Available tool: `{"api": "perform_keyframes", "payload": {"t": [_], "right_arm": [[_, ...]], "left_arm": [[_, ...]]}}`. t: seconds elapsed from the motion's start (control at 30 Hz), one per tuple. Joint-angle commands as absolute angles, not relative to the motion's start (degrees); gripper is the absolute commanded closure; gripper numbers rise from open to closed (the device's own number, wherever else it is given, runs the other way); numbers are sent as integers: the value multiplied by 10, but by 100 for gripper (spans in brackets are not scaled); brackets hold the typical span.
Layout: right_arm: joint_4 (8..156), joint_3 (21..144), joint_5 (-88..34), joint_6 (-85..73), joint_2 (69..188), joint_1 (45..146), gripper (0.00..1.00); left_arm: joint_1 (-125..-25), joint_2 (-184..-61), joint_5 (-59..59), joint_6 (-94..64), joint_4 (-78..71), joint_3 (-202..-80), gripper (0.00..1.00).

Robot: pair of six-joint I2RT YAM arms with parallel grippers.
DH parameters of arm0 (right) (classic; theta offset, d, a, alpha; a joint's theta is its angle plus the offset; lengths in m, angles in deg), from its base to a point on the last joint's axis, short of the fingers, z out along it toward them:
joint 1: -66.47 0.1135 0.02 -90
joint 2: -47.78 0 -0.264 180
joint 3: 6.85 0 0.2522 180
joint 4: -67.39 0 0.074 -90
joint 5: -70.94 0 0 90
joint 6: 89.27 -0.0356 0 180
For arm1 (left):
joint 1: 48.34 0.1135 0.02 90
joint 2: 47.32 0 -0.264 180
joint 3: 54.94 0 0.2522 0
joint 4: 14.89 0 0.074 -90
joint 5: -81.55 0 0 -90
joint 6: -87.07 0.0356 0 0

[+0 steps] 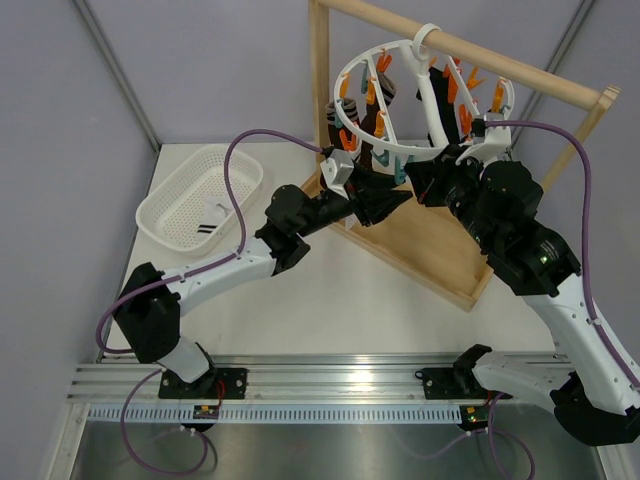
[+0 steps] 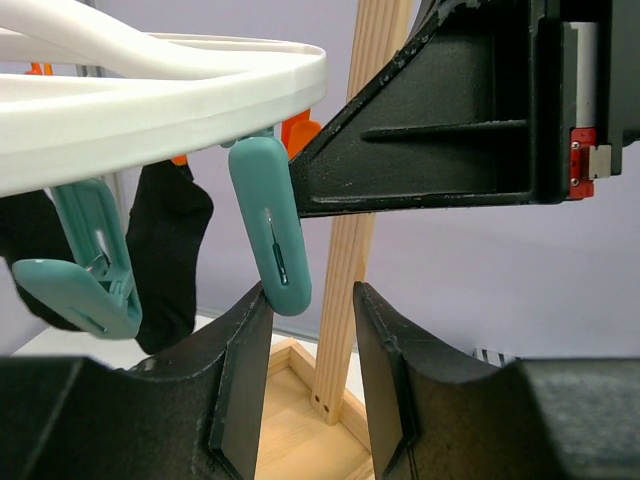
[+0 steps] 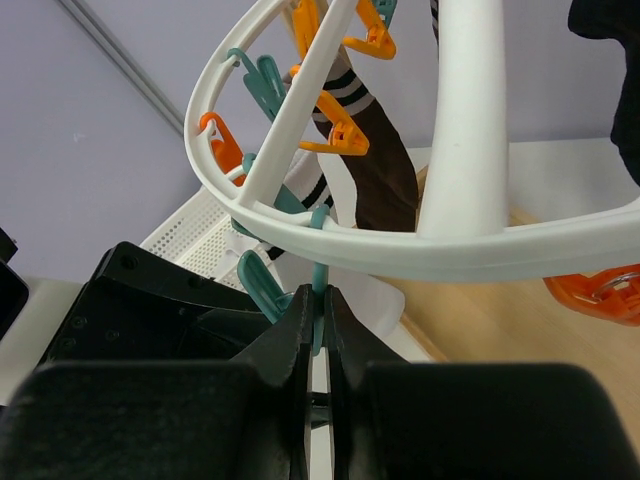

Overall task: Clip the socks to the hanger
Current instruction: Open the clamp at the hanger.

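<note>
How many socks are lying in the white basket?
1: a white sock with black stripes lies on the basket floor, toward its near side. The purple cable may hide a little.

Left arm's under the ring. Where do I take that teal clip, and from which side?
By its rounded lower end, from below with the left gripper. The teal clip hangs near-upright under the hanger ring. The right gripper, shut, crowds its upper part, so only the bottom looks free. The open fingers flank it.

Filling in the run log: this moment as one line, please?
left gripper: open below dangling teal plastic clip | right gripper: shut on same teal clip | round white plastic hanger: several socks clipped
</note>
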State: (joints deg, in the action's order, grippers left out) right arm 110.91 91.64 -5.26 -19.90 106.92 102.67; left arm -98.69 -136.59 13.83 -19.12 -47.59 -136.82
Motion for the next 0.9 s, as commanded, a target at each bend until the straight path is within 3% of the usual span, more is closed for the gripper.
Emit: {"api": "perform_keyframes", "payload": {"t": [0.0,0.3,0.4,0.57,0.87], "right_arm": [[1113,909,-79,-204,1066,1027,98],[1111,903,-75,-206,1064,1027,98],[1111,901,-78,-207,1065,1027,99],[1106,899,-82,-210,1064,1027,99],[1106,899,-93,-216,1066,1027,98]], "left_arm": [[-988,-1341,131,-202,-535,-1372,61],[-988,-1355,119,-224,-539,-1394,63],[-988,-1350,91,-231,-532,-1390,56],[-988,-1349,59,-231,-500,-1399,53],[-989,-1353,74,-236,-508,-1402,84]]}}
